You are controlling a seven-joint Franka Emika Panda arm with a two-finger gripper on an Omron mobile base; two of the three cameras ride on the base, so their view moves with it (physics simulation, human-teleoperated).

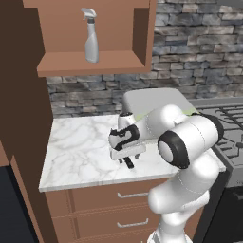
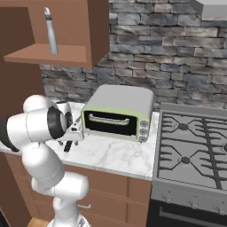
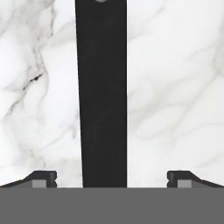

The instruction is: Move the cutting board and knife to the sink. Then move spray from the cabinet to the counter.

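Note:
The knife's black handle (image 3: 103, 96) lies on the white marble counter (image 1: 76, 152), running straight up the hand view between my fingertips (image 3: 41, 178). My gripper (image 3: 111, 179) hangs open just above the counter, one jaw on each side of the handle and neither touching it. It sits in front of the toaster oven (image 1: 126, 155) (image 2: 71, 139). The blade is out of view. The grey-white spray (image 1: 91, 40) (image 2: 52, 33) stands upright on the shelf of the open brown cabinet (image 1: 90, 65) (image 2: 44, 55), up and to the left. The cutting board and the sink are out of view.
A green and grey toaster oven (image 2: 117, 113) (image 1: 152, 100) stands on the counter (image 2: 111, 155) right behind my hand. The gas stove (image 2: 190, 142) adjoins the counter on the right. Brown drawers (image 1: 118, 197) sit below. A tall brown panel (image 1: 21, 95) bounds the left.

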